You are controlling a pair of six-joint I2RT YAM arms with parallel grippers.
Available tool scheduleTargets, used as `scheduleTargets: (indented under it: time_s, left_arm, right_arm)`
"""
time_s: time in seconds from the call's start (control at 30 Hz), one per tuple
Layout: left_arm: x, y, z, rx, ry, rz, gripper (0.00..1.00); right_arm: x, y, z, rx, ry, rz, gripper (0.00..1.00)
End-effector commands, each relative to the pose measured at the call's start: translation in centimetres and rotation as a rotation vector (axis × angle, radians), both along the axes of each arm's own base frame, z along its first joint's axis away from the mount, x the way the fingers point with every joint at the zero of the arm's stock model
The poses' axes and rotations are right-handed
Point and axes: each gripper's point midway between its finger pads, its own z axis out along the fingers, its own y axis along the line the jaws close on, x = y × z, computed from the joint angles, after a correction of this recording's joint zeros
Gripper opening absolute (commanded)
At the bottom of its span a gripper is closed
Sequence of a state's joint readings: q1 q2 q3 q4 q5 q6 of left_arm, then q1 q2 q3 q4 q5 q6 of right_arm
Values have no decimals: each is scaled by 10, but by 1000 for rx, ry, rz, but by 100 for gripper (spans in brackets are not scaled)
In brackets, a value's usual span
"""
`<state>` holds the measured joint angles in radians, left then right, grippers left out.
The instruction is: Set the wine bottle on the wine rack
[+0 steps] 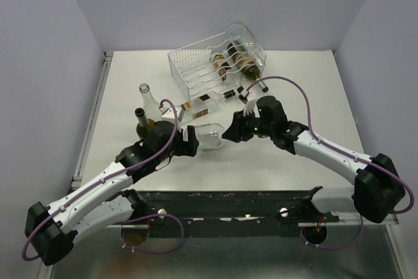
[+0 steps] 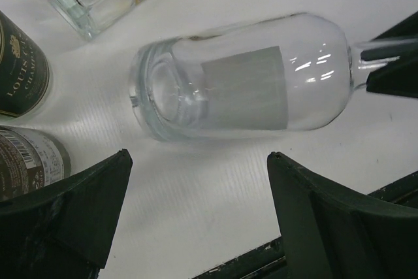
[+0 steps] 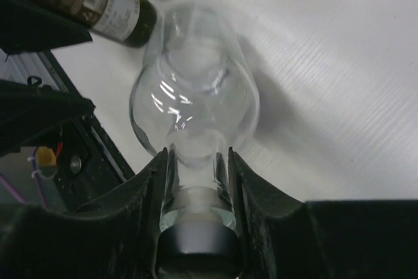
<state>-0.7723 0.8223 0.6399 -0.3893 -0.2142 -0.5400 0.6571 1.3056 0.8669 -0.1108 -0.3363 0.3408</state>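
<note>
Bottle (image 1: 212, 136), clear glass with a pale rectangular label, on its side at mid-table between the two grippers, base toward the left arm, neck toward the right arm. Whether it rests on the table (image 1: 307, 96) or sits slightly above it cannot be told.

Right gripper (image 3: 197, 158): fingers closed tight on the bottle's neck just below the dark cap, one on each side.

Left gripper (image 2: 199, 155): fingers spread wide, holding nothing, just beside the bottle's base end and not touching it.

Rack (image 1: 189, 66): white wire, at the far side of the table, well apart from the held bottle. Several brown-labelled bottles (image 1: 238, 63) lie in its right half, and one clear bottle (image 1: 240, 32) sits on top at the far right corner. The left half shows bare wavy wire.

Other items: square clear bottle (image 1: 204, 104) lying flat between the rack and the grippers; dark bottle (image 1: 140, 121) and clear-necked bottle (image 1: 146, 96) standing upright just beyond the left gripper.
</note>
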Motion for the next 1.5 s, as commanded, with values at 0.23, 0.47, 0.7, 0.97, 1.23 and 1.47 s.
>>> scheduleTargets:
  time_s: [0.23, 0.47, 0.7, 0.97, 1.23, 1.47]
  left_arm:
    - [5, -9, -5, -13, 18, -1, 95]
    - [9, -8, -4, 6, 9, 4, 95]
    - [10, -4, 0, 8, -6, 22, 95]
    - [14, 3, 11, 8, -50, 48, 95]
    - [15, 10, 21, 7, -92, 67, 95]
    - [14, 12, 18, 12, -91, 73, 95]
  right_arm:
    - [-59, -18, -87, -17, 199, 78, 1]
    - [-72, -11, -118, -164, 232, 82, 1]
    - [-72, -13, -138, -334, 196, 17, 1]
    - [-59, -24, -146, -549, 115, -54, 1]
    - [-51, -19, -144, -595, 81, -57, 47]
    - [-41, -12, -148, -645, 65, -60, 50]
